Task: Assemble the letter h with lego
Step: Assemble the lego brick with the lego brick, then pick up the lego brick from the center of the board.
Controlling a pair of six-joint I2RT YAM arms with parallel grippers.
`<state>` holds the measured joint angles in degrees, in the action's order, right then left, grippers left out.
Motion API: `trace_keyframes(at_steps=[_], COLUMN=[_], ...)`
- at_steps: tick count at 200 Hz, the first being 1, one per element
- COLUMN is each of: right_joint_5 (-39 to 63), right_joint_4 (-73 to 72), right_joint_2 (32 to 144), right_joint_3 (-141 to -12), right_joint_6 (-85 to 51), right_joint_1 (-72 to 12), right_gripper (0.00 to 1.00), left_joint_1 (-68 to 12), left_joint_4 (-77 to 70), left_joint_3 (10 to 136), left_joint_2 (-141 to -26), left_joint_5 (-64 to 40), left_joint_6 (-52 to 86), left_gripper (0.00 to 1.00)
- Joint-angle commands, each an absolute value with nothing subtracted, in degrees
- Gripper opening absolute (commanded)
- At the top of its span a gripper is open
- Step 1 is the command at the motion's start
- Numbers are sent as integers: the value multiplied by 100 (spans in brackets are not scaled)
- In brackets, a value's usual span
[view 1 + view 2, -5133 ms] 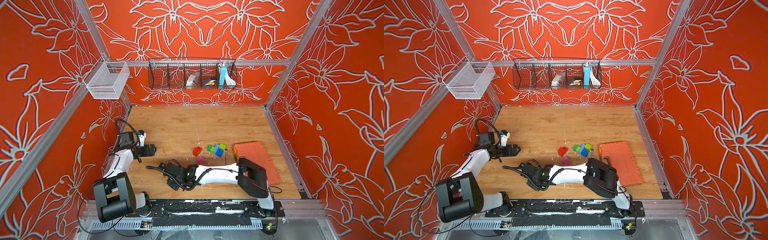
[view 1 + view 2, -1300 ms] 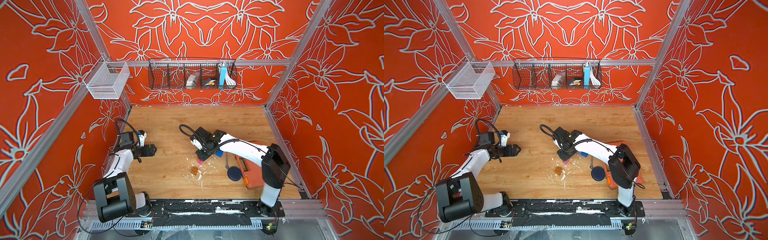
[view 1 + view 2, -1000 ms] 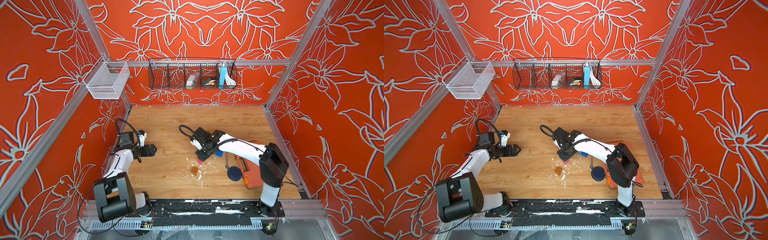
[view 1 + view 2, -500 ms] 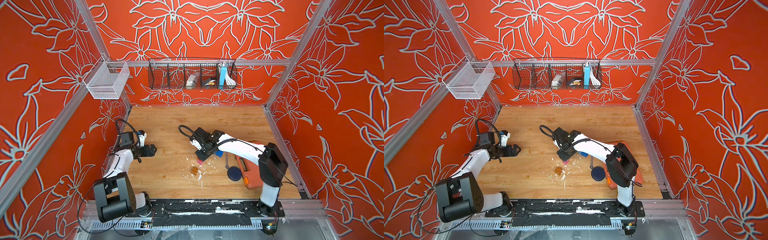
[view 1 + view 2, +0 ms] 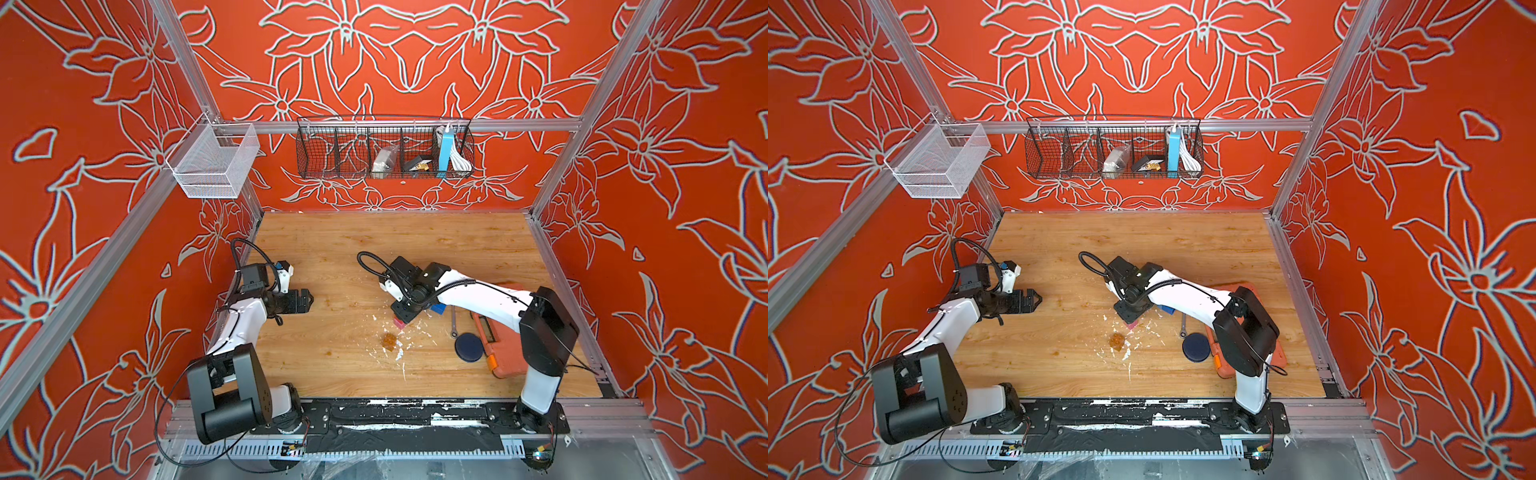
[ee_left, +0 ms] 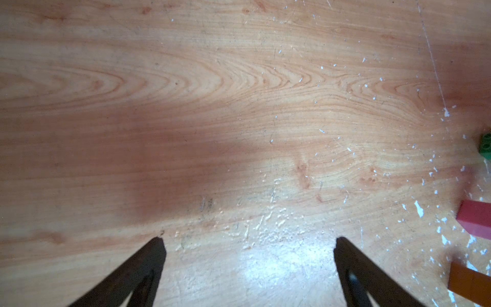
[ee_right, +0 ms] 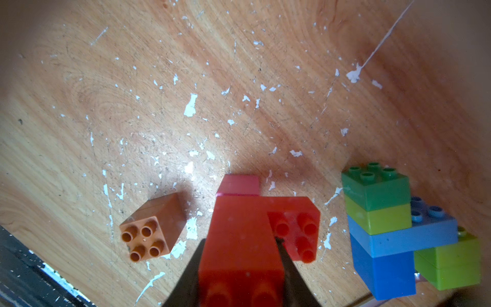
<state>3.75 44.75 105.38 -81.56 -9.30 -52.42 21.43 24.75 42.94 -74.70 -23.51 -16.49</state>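
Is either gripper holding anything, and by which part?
Right gripper grips the red brick by its opposite sides, at the end away from the pink brick. Left gripper: open, empty.

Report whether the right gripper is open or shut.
Shut on the red brick: the right gripper's fingers flank it in the wrist view.

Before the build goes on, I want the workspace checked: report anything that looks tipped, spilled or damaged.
The amber-brown square plastic brick sits upright, studs facing up, apart from the green, lime and blue stacked bricks. White flecks are scattered over the wooden tabletop, like chipped finish.
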Motion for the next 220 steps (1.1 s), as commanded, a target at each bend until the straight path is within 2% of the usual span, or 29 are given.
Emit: trace_keyframes(at_steps=[1,36,100,158,189,220], right_joint_5=[-98,263,-244,216,-29,-95], right_joint_4=[5124,5047,5036,4580,4871,5254], right_joint_2=[11113,11180,11184,11516,11412,11263], right_joint_3=[-7891,-7880,-7856,-7372,-7773,-8805], right_joint_6=[-704,-755,-736,-967,-923,-933], right_joint_1=[-5402,-5493,-5498,-5496,-5501,-5502], right_gripper=[24,24,22,21,20,20], left_joint_1=[2161,2159,2160,2161,2162,2161], left_joint_4=[2566,2551,2579,2567,2619,2566], left_joint_3=[4325,4310,4337,4312,4394,4324], left_joint_2=[-7521,-7493,-7537,-7500,-7628,-7545], left_joint_5=[-2447,-2445,-2445,-2457,-2458,-2476], left_joint_6=[-1696,-1687,-1695,-1701,-1705,-1705], left_gripper=[99,99,99,99,99,99])
